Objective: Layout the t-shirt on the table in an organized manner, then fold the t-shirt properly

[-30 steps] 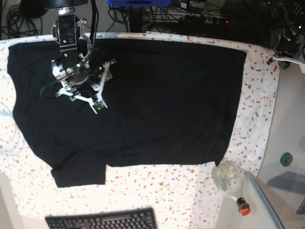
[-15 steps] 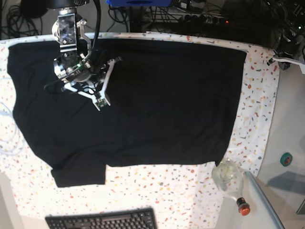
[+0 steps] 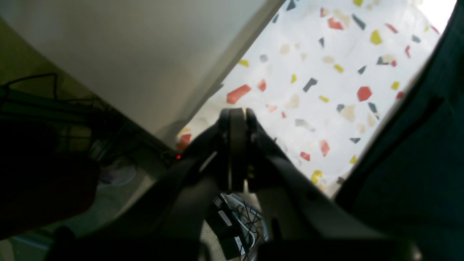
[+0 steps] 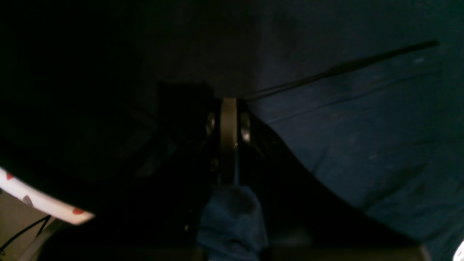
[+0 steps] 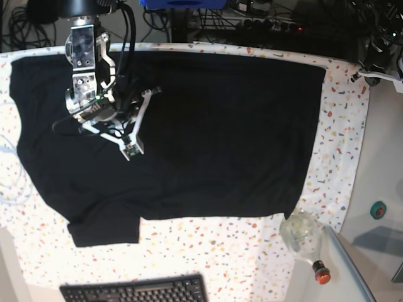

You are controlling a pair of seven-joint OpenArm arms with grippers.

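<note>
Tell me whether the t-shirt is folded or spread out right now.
Spread, not yet folded. The t-shirt lies open as one wide flat layer across the table, one sleeve sticking out at the near edge.

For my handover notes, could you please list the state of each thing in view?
t-shirt: spread flat on the table, unfolded
table: mostly covered by the shirt
right pincer: shut, above the cloth
left pincer: shut, empty, at the table edge
keyboard: lying at the near edge

Table (image 5: 343,135): white cover, coloured flecks. T-shirt (image 5: 208,132) spread flat, covering most of surface. Keyboard (image 5: 135,290) at near edge. Clear glass object (image 5: 300,231) near right corner.
</note>
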